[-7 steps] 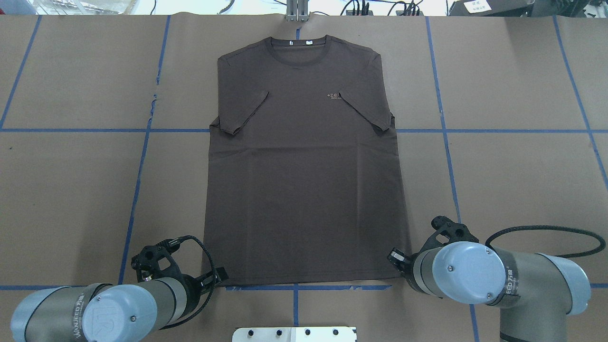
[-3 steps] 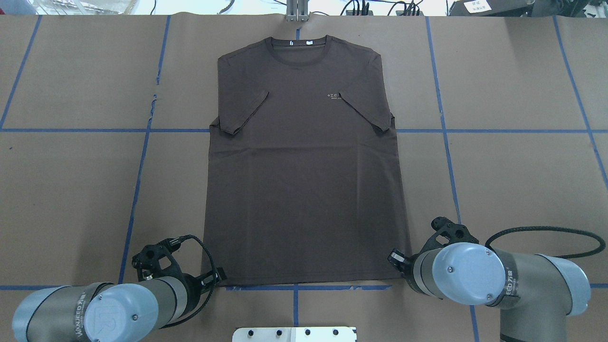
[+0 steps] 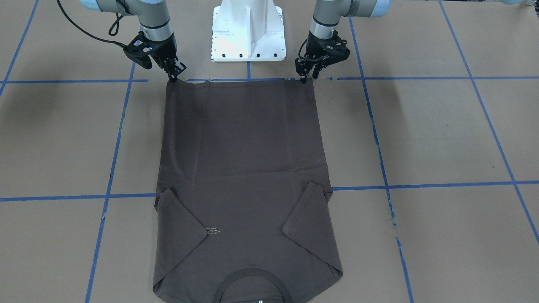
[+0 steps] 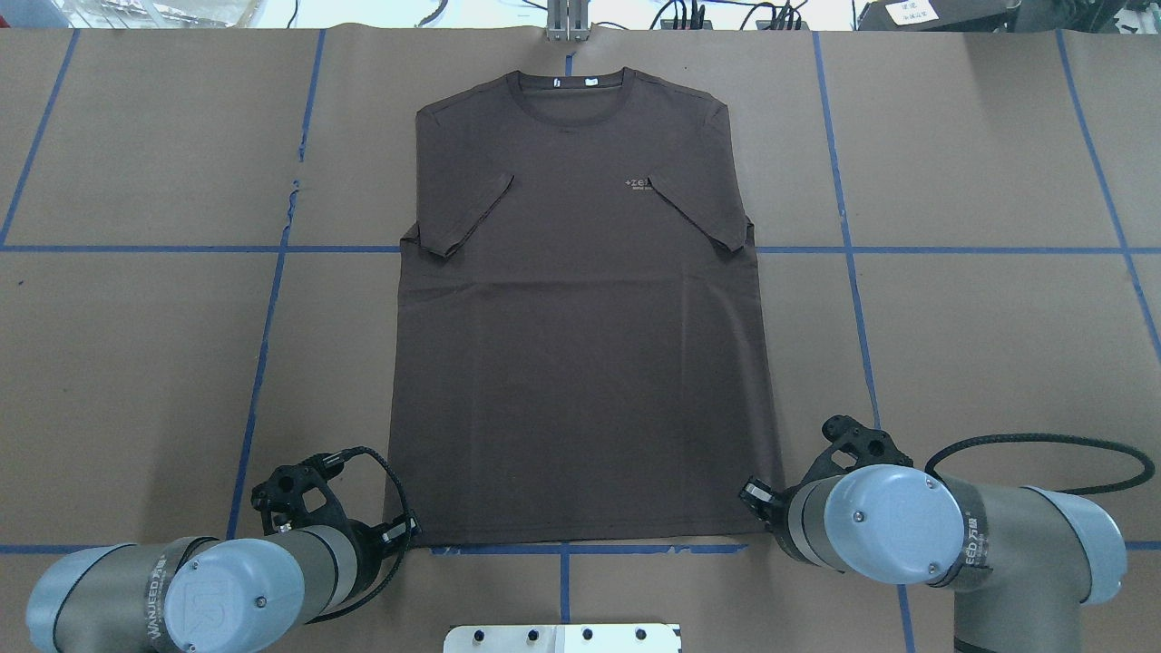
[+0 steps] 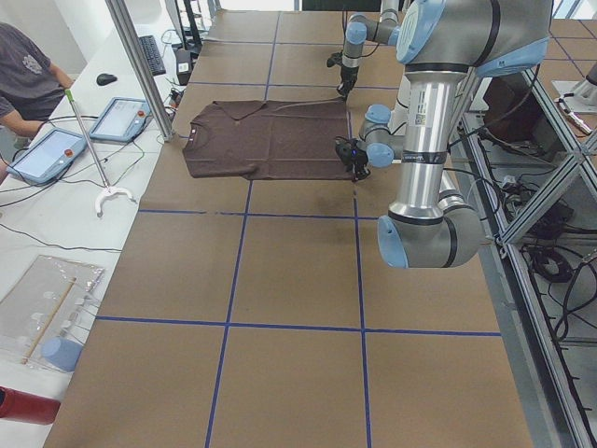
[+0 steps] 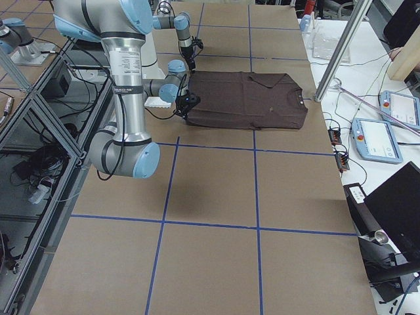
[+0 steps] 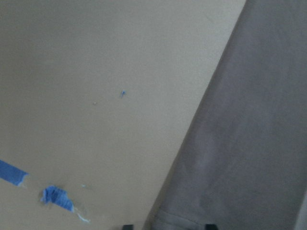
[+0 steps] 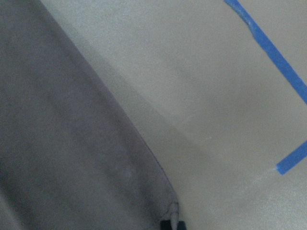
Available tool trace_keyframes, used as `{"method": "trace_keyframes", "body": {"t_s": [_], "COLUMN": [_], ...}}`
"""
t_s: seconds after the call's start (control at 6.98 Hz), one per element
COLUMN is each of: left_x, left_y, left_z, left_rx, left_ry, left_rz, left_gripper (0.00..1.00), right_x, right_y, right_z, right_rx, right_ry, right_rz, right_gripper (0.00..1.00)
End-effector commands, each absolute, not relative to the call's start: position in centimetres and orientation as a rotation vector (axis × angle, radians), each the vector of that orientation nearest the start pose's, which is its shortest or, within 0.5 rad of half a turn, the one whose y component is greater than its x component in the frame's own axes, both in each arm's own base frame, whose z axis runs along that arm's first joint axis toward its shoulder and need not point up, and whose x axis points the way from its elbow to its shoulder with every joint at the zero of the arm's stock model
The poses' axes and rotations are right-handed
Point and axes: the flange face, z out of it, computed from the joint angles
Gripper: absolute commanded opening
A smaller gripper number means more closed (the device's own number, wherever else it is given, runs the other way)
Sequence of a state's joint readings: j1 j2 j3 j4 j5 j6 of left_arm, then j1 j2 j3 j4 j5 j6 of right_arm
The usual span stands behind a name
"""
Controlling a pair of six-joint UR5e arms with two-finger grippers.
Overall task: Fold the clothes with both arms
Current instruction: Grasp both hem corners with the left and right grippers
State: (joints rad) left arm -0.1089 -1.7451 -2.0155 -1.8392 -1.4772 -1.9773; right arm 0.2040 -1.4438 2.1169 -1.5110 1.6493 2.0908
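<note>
The dark grey-brown T-shirt [image 4: 580,363] lies flat on the brown table with its collar at the far end and both sleeves folded in over the chest. My left gripper [image 4: 408,531] sits at the near-left hem corner; in the left wrist view its two fingertips stand apart at the bottom edge with the T-shirt hem [image 7: 225,158] between them. My right gripper [image 3: 174,75] is at the other hem corner. The right wrist view shows its tips together, pinching the slightly raised corner of the T-shirt [image 8: 62,143].
The white pedestal base [image 3: 248,38] stands just behind the hem, between the arms. Blue tape lines [image 4: 272,299] grid the table. A metal post [image 4: 567,23] rises beyond the collar. A seated person [image 5: 23,75] and tablets [image 5: 47,154] are at a side bench.
The left gripper has shifted slightly along the hem corner, and its black tip now shows a little further left. The shirt and the right arm look unchanged.
</note>
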Motion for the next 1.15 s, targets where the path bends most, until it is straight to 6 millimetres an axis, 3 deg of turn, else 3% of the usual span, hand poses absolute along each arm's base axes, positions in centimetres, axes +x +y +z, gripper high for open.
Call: {"method": "trace_keyframes", "body": {"t_s": [0.0, 0.43, 0.57, 0.72, 0.86, 1.0], "left_x": [51.3, 48.8, 46.4, 43.5, 41.0, 39.7], "left_y": [-20.3, -20.1, -19.8, -18.9, -18.1, -18.6], "left_z": [33.9, 30.4, 29.0, 26.8, 23.9, 22.9], "left_rx": [-0.039, -0.044, -0.047, -0.060, -0.102, -0.133], "left_ry": [0.900, 0.919, 0.937, 0.970, 0.999, 1.014], "left_rz": [-0.516, -0.503, -0.503, -0.495, -0.470, -0.459], "left_gripper": [0.00, 0.00, 0.00, 0.00, 0.00, 0.00], "right_x": [-46.5, -46.3, -46.1, -44.2, -41.8, -40.6], "right_y": [-22.4, -22.0, -19.2, -16.2, -15.6, -18.6], "right_z": [34.7, 34.0, 32.3, 30.7, 28.6, 28.6], "right_rx": [-0.193, -0.198, -0.224, -0.252, -0.259, -0.212], "right_ry": [-0.726, -0.740, -0.770, -0.785, -0.810, -0.805], "right_rz": [0.662, 0.653, 0.596, 0.538, 0.525, 0.599], "right_gripper": [0.00, 0.00, 0.00, 0.00, 0.00, 0.00]}}
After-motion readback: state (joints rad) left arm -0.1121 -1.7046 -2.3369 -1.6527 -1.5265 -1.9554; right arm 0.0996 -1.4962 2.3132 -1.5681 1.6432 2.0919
